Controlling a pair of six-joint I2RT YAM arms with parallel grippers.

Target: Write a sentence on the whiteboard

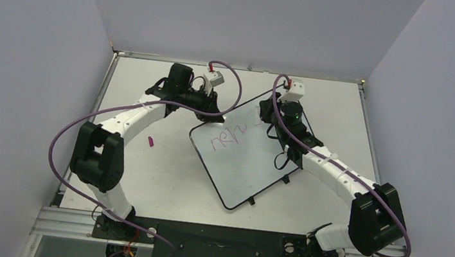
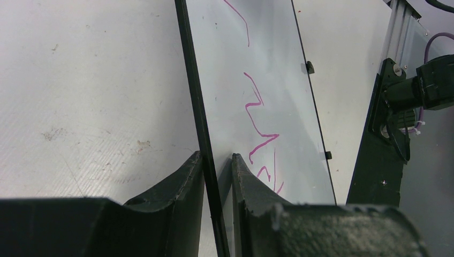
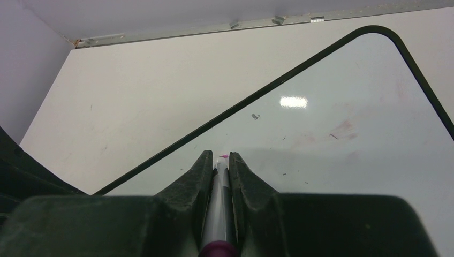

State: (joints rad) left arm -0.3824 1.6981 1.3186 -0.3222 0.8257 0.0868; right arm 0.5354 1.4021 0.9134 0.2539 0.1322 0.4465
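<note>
Left arm, right arm: white link shells, black joint housings, purple cable looped alongside each. Left gripper, right gripper: matte black tapered fingers.

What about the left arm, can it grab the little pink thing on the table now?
Probably not yet. The left gripper is shut on the edge of the whiteboard, so it would have to let go first. The pink thing lies uncovered beside that arm.
</note>
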